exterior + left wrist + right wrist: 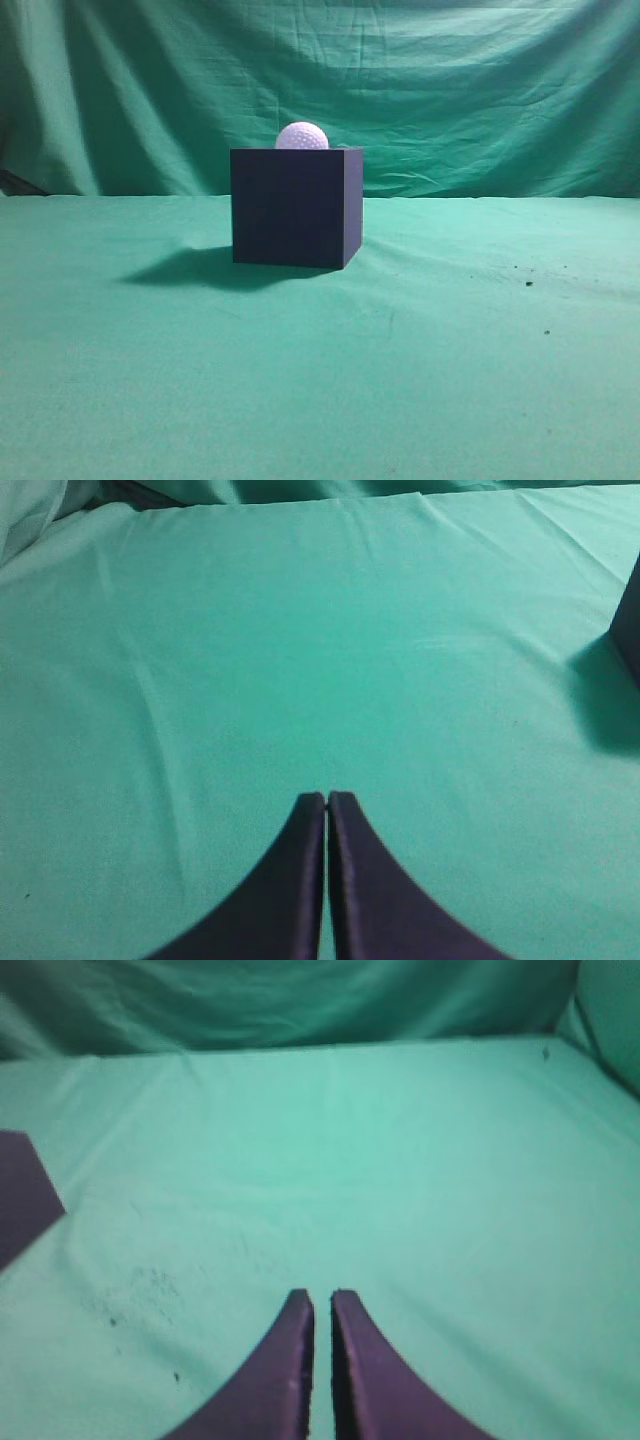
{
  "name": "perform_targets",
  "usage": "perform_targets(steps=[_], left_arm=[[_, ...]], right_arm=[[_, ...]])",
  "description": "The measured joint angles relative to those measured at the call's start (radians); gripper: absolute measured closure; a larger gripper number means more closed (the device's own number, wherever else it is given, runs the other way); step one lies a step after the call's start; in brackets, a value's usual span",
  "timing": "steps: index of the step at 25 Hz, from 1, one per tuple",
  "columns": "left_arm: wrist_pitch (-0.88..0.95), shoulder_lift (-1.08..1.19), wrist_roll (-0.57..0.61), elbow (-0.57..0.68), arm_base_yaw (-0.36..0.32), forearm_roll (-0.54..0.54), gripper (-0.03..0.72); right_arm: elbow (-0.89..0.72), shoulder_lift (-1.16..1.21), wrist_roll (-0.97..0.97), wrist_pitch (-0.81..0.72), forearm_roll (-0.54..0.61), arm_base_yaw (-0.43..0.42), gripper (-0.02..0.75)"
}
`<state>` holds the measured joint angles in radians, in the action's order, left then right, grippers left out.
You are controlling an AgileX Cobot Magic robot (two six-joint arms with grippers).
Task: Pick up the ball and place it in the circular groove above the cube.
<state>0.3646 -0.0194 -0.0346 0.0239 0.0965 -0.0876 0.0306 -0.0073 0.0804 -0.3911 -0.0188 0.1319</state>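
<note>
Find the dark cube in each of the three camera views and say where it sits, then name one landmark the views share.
Exterior view: the cube stands just left of centre, the ball on top.
Left wrist view: only a dark sliver of it at the right edge.
Right wrist view: one dark corner at the left edge.
Shared landmark: the green cloth under everything.

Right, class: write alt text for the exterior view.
A white dimpled ball sits on top of a dark navy cube standing on a green cloth-covered table, with a green cloth backdrop behind. No arm is visible.
</note>
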Motion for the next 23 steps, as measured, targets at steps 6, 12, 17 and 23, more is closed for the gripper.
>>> perform_targets(steps=[6,12,17,23], left_arm=[[0.000,0.000,0.000,0.000,0.000,0.000,0.688],[0.000,0.000,0.000,0.000,0.000,0.000,0.688],[0.000,0.000,0.000,0.000,0.000,0.000,0.688],[0.000,0.000,0.000,0.000,0.000,0.000,0.688]], right_arm=[[-0.058,-0.002,0.000,0.007,0.062,-0.073,0.692],[-0.058,-0.002,-0.036,0.011,0.070,-0.077,0.692],[-0.058,-0.002,-0.040,0.011,0.070,-0.077,0.692],[-0.058,-0.002,-0.040,0.011,0.070,-0.077,0.692]])
